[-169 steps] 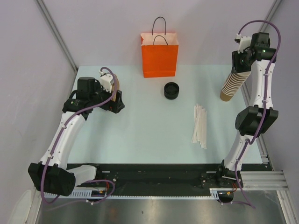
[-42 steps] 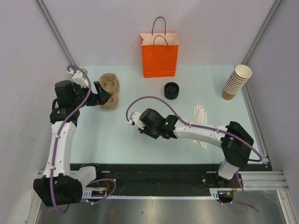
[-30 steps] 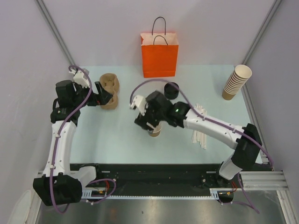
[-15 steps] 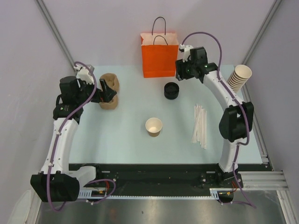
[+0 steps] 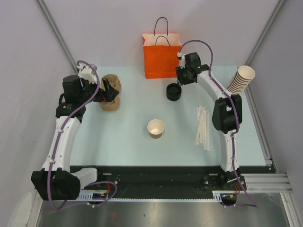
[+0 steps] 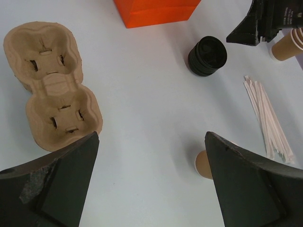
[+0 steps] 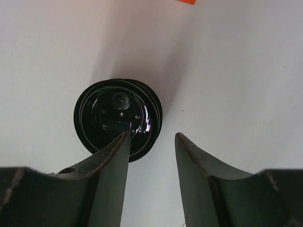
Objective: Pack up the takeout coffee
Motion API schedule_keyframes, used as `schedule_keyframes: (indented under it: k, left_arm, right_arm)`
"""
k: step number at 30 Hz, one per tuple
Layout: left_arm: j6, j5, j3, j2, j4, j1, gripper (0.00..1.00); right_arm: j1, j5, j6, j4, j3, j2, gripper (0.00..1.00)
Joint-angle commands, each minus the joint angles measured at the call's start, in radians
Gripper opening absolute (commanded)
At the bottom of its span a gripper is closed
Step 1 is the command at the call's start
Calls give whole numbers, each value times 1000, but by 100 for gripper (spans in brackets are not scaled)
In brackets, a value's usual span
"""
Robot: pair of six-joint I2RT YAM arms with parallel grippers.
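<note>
No lidded coffee cup is in view. A single lidless brown paper cup [image 5: 155,128] stands upright mid-table, and shows in the left wrist view [image 6: 204,164] partly behind a finger. A stack of black lids [image 5: 173,91] sits in front of the orange bag [image 5: 161,54]. My right gripper [image 5: 177,84] is open and empty just above the lid stack [image 7: 116,118], with its left fingertip over the stack's rim [image 7: 151,135]. My left gripper [image 5: 105,91] is open and empty [image 6: 151,137] beside the brown pulp cup carrier [image 6: 52,90].
A tall stack of lidless tan cups [image 5: 239,82] leans at the back right. A bundle of white straws [image 5: 202,127] lies right of centre. The cup carrier [image 5: 113,94] sits at the back left. Grey walls close in on the table's sides.
My right arm set a single cup down mid-table, let go and swung back to the lid stack by the bag. My left gripper stayed by the carrier, shifting slightly.
</note>
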Motion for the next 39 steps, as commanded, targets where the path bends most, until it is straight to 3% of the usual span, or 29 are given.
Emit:
schedule_keyframes:
  k: [1, 11, 33, 39]
  left_arm:
    - [-4, 3, 28, 0, 49, -6, 99]
    - [-14, 3, 26, 13, 53, -6, 99]
    - [-18, 14, 32, 22, 56, -6, 100]
    - [-21, 15, 26, 22, 58, -6, 100]
  right_arm:
    - [7, 42, -16, -5, 89, 38, 47]
    - [9, 25, -11, -28, 136, 103, 45]
    - [12, 25, -33, -42, 172, 144, 30]
    - [19, 34, -34, -40, 173, 130, 33]
